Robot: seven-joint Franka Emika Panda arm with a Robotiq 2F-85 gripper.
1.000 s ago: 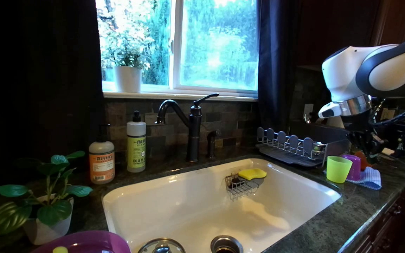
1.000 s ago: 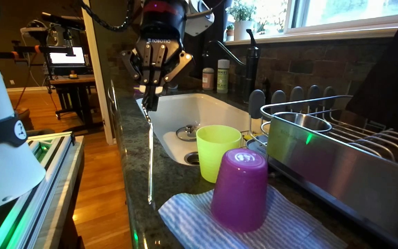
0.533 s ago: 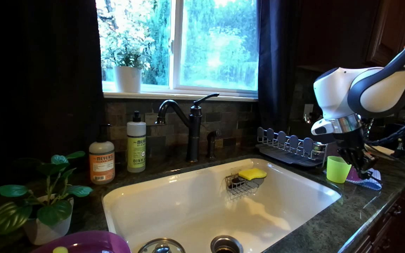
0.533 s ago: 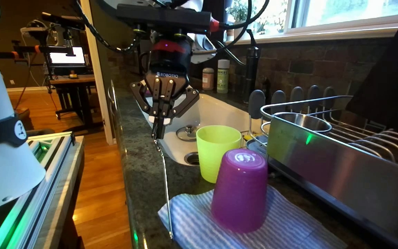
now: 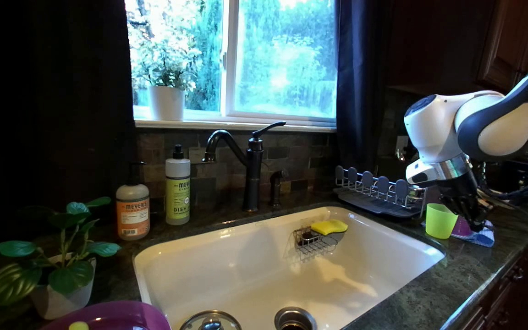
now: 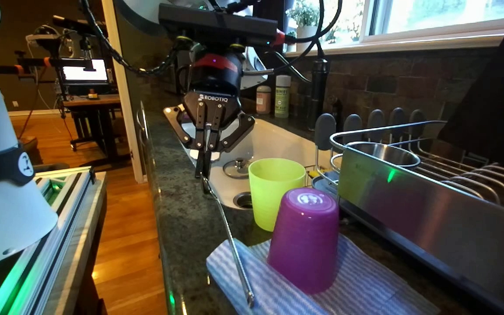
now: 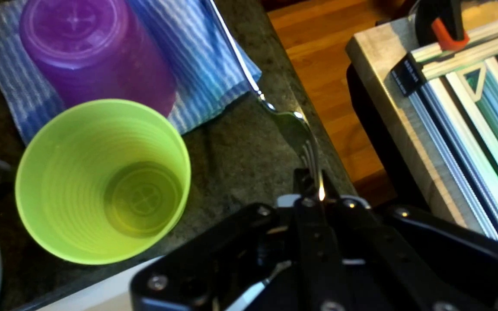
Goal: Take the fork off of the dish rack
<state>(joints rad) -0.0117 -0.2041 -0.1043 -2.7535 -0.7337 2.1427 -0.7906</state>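
In an exterior view, jaws grip the fork by its tined end, long axis slanting down-right to lower centre of frame, handle tip over the striped cloth (contact unclear), well apart from the dish rack at right.

We see a shiny metal fork at lower centre of the frame, satin-finish metal dish rack at right, glossy plastic purple cup, smooth plastic green cup, matt cloth, polished stone-like tabletop.
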